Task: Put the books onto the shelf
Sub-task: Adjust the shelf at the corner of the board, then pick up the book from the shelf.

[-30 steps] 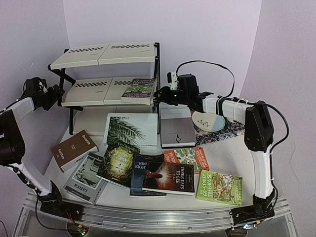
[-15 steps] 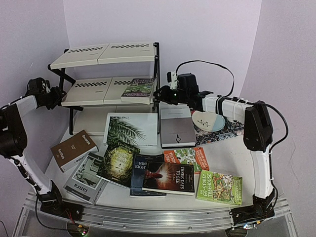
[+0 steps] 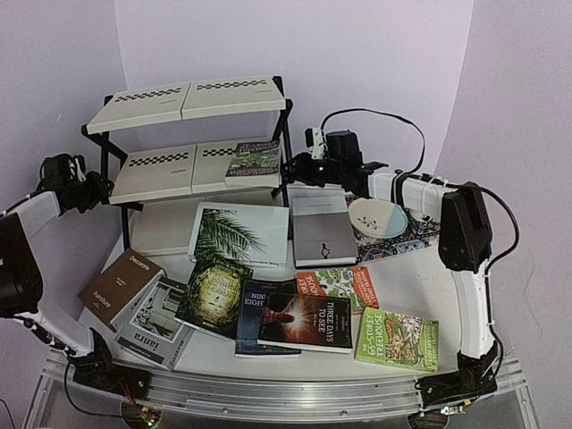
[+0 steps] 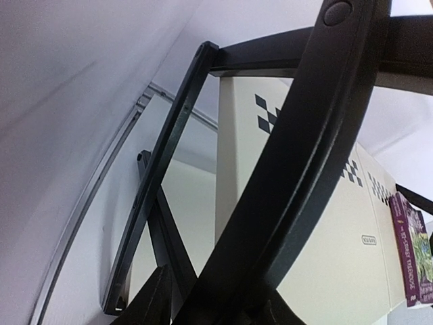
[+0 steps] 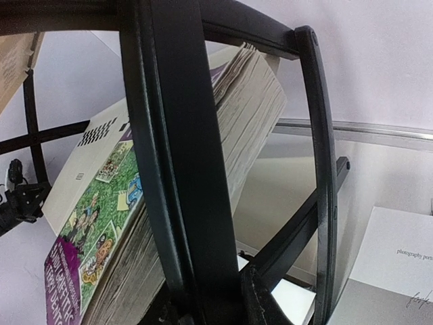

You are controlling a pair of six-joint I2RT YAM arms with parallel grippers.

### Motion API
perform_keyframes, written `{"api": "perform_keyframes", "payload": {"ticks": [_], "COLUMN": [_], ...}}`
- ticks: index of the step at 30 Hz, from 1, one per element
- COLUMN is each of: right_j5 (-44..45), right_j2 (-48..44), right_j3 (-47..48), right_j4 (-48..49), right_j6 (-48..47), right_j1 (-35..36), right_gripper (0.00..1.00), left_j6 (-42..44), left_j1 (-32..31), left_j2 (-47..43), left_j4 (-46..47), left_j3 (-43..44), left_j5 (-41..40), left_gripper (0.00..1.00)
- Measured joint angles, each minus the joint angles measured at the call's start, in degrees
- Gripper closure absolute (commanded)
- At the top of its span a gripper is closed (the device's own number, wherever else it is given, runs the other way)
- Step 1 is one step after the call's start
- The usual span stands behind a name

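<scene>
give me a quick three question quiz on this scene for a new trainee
1. True or false: the purple book lies on the top tier of the shelf.
2. Which book lies nearest the right arm's base? A) green Treehouse book B) palm-leaf book C) brown book
3. Fill in: the right gripper is closed on the shelf's black ____.

Key: 1 false, it lies on the tier just below the top one. 2 A. 3 frame.
</scene>
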Motion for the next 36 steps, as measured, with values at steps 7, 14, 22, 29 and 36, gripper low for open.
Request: {"api": "perform_keyframes", "payload": {"ticks": [7, 14, 22, 29, 36], "right_j5": [-1.11, 0.43, 3.2, 1.06, -1.55], "right_j2": [0.0, -1.17, -9.26, -17.39, -18.53], "right_j3": [0.0, -1.4, -9.87, -18.53, -22.32], "right_j4": [-0.27, -3.32, -5.92, -3.28, 2.6], "right_j6": [-0.3, 5.18, 6.94, 10.45, 18.48], "right_j1": [-0.32, -0.99, -2.01, -2.43, 0.41], "right_gripper": [0.62, 0.29, 0.16, 0.02, 0.02], "left_j6": [-1.68, -0.37, -3.09, -10.26, -16.6], "left_j1": [-0.21, -0.35, -0.35, -1.85, -9.21], "left_j2": [-9.44, -13.45, -21.05, -29.13, -33.05], "left_j4": [-3.97, -9.92, -13.59, -13.92, -11.53], "left_j3": [-3.82, -1.39, -1.75, -8.53, -13.6], "left_j5": [-0.82, -4.42, -2.45, 5.31, 6.18], "left_gripper": [0.21, 0.07, 0.06, 0.05, 0.04]}}
